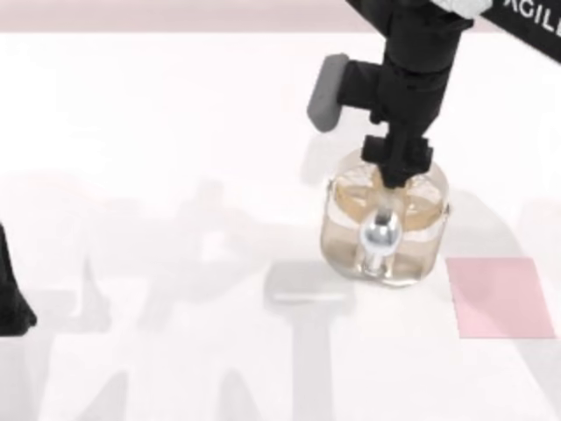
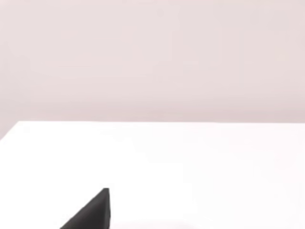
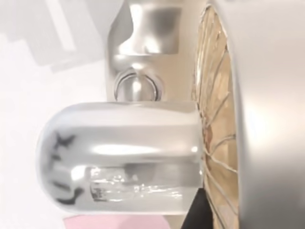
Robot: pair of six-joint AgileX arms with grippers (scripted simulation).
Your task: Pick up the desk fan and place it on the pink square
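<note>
The desk fan [image 1: 386,230] is a pale-gold wire cage with a shiny silver motor hub [image 1: 381,235]. My right gripper [image 1: 399,168] comes down from the back and is shut on the top of the cage. A square grey patch [image 1: 307,288] lies off to the fan's left, and the fan hangs above the table. The pink square [image 1: 501,296] lies flat to the fan's front right, apart from it. The right wrist view is filled by the hub [image 3: 124,157] and the cage [image 3: 217,119], with one dark finger [image 3: 196,215] against the cage and the pink square [image 3: 119,222] below. My left gripper [image 1: 10,303] is parked at the left edge.
Grey shadows of the arms stretch across the white table [image 1: 175,132] at front left and centre. The table's back edge [image 1: 175,32] runs along the top. The left wrist view holds only bare table and one dark finger [image 2: 95,213].
</note>
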